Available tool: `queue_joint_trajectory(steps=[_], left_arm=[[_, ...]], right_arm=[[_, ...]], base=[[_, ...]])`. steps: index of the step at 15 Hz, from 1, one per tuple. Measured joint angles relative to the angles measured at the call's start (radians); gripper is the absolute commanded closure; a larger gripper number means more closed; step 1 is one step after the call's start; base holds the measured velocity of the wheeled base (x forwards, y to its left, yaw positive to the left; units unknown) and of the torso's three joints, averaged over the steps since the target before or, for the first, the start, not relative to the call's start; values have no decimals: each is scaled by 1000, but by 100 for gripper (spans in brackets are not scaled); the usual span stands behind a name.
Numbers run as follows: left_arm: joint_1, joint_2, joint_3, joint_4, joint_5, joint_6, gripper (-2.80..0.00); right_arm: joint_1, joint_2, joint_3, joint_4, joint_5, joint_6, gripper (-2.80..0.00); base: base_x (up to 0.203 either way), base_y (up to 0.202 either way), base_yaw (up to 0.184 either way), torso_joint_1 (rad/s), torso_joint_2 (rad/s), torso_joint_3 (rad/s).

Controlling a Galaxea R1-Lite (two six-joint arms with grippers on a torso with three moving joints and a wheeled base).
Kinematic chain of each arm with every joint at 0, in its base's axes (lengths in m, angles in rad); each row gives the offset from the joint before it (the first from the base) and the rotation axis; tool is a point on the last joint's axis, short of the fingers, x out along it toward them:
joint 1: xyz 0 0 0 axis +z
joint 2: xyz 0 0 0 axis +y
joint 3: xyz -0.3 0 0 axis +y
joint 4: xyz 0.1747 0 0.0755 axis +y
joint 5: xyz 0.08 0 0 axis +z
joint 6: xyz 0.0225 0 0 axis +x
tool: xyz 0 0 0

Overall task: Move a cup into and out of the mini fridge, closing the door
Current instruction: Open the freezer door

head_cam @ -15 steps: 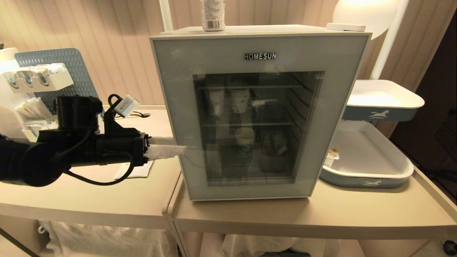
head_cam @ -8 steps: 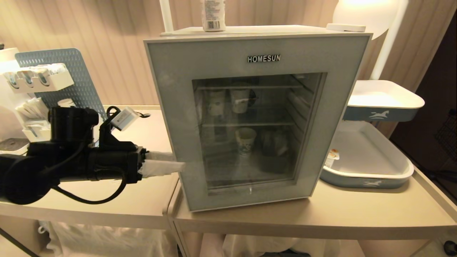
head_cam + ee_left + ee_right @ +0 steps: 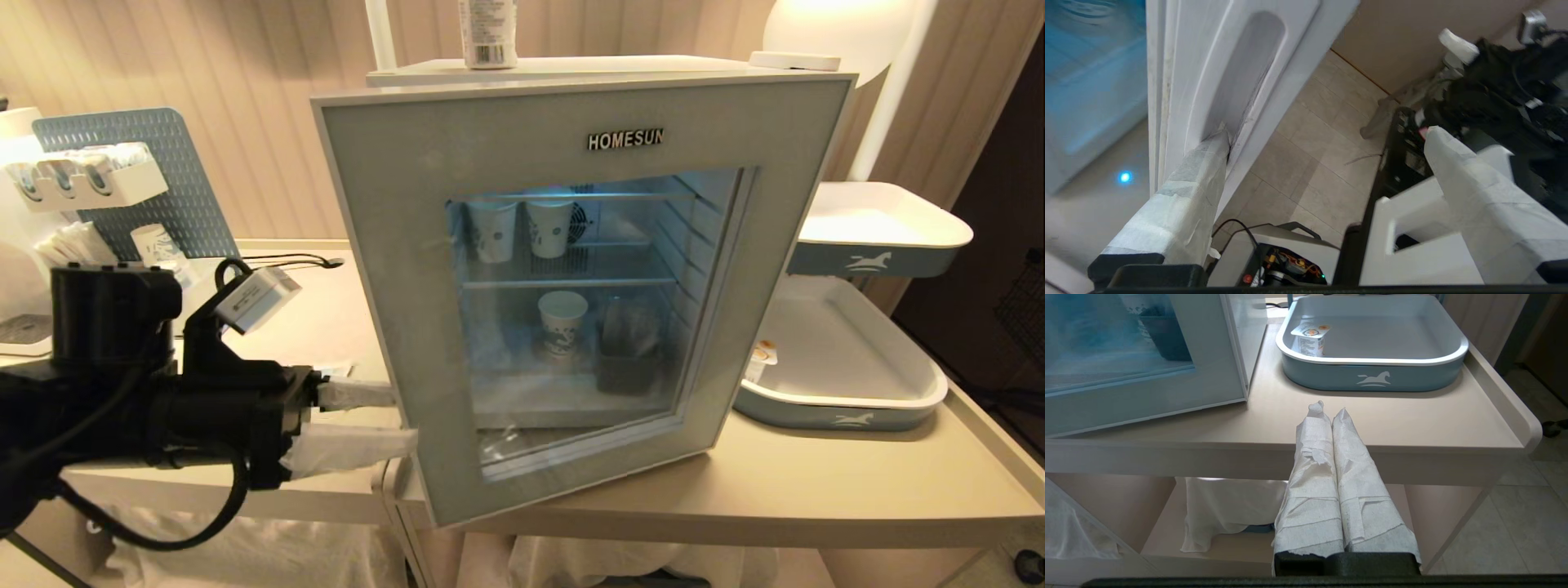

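Nearest you: left gripper (image 3: 371,425), jaws spread wide, one taped finger (image 3: 1184,196) hooked into the recessed handle on the edge of the door (image 3: 392,245). The right gripper (image 3: 1327,412) hangs below the front edge of the table (image 3: 1412,424), jaws pressed together, empty. Next: the door, swung partly open from its left edge. Behind it: the mini fridge (image 3: 571,69), lit inside; you have one cup (image 3: 562,314) on the lower shelf and two cups (image 3: 522,229) on the upper shelf. To the right: blue tray (image 3: 841,408) holding a small yogurt pot (image 3: 1310,337).
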Motion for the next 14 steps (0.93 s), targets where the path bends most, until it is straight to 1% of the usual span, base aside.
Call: queue_joint_trajectory(steps=[3,6,9,11,14], left_arm=[[1,-113,101,-21,-3,3,-280],[97,-171,189,-20,15,5,-280],[180,-160,213,-19,29,4,-280],[200,-130,212,-19,47,7,-280],[208,-74,204,-26,123,10,-280]], right_arm=[[-1,0,0,0,0,0,0],[0,0,0,0,0,0,0],[0,0,0,0,0,0,0],[0,0,0,0,0,0,0],[0,0,0,0,0,0,0]], base=[[0,0,0,0,0,0],[0,0,0,0,0,0],[0,0,0,0,0,0],[0,0,0,0,0,0],[0,0,0,0,0,0]])
